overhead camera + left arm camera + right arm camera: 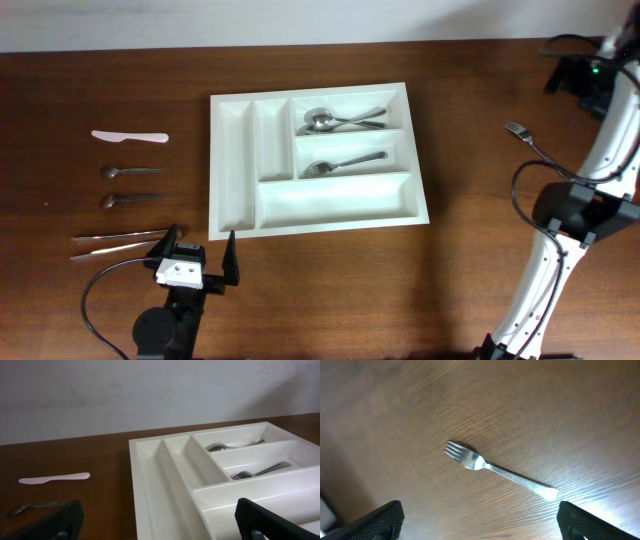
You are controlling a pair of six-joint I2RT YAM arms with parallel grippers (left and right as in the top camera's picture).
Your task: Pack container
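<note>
Held right gripper [480,527] wide open, empty, over fork [495,471] mid-frame; risked skidding thin handle across table [570,405] if closed off-centre.

The left arm [165,325] sits at the lower left of the overhead frame. Its left gripper [202,243] points up the frame, black fingers [232,255] spread wide apart. The right arm [545,275] climbs the right edge in white links through a black elbow [585,215] to the upper right corner. The right gripper [485,522] faces downward, its jaws standing equally wide
</note>
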